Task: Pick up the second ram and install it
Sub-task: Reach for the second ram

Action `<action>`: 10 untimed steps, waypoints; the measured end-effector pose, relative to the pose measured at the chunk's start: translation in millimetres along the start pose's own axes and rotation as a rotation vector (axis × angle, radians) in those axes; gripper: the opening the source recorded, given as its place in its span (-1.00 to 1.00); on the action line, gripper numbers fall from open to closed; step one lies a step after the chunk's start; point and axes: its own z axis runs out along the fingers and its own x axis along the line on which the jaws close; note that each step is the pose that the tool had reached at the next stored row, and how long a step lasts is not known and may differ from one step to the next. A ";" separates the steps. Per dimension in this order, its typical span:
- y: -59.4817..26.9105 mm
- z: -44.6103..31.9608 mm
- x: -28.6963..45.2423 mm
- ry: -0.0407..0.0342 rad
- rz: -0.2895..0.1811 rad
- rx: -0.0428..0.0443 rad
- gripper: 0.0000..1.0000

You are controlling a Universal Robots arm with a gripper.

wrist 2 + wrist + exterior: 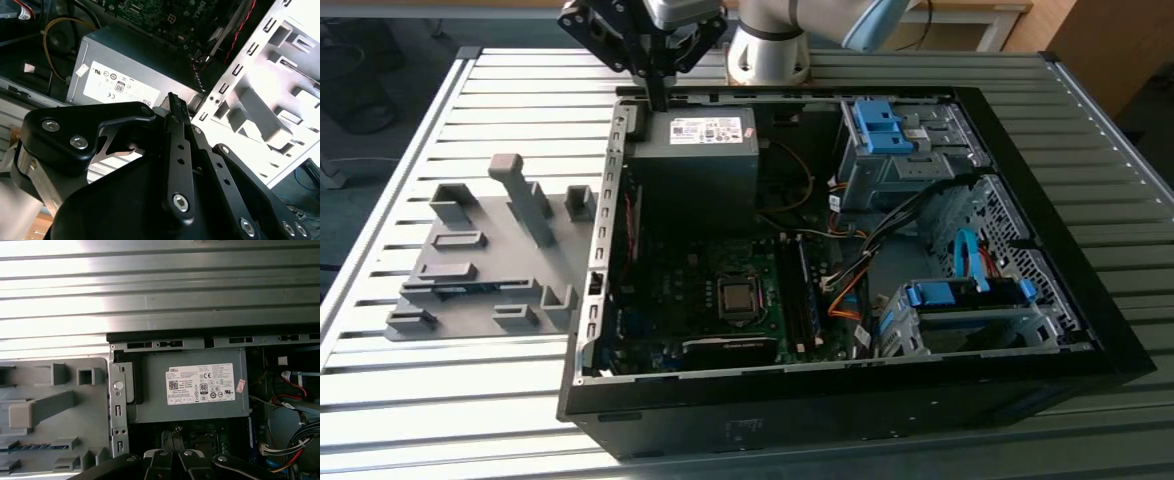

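Observation:
The second ram [464, 290] is a thin dark stick lying in a slot of the grey holder tray [467, 255] on the exterior view's left, beside the open computer case [854, 400]. In the first wrist view the second ram [31, 446] shows as a dark strip in the holder tray [60, 405]. My gripper [656, 98] hangs over the far corner of the case by the power supply [700, 135], well away from the stick. Its fingers [173, 107] are pressed together with nothing between them.
The motherboard [720, 300] lies in the case floor, with a dark stick standing in a slot [803, 290] beside the processor socket. Blue-latched drive cages [887, 130] and loose cables [854, 270] fill the case's right side. The case sits on a ribbed metal table [454, 400].

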 end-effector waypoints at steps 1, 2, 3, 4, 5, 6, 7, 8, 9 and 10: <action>0.0 0.0 0.2 0.0000 0.000 -0.0001 -0.79; 0.0 0.0 0.4 -0.0001 0.000 -0.0001 -0.79; 0.0 0.0 0.6 0.0000 0.000 0.0000 -0.79; -0.1 0.0 0.8 -0.0001 0.000 -0.0001 -0.79; -0.1 0.0 1.0 0.0000 0.000 0.0000 -0.79; -0.1 0.0 1.2 0.0000 0.000 0.0000 -0.79; -0.1 0.0 1.4 0.0000 0.000 0.0000 -0.79; -0.1 -0.1 1.6 0.0000 0.000 0.0000 -0.79; -0.1 0.0 1.8 0.0000 0.000 0.0000 -0.79; -0.1 0.0 2.1 0.0000 0.000 0.0000 -0.79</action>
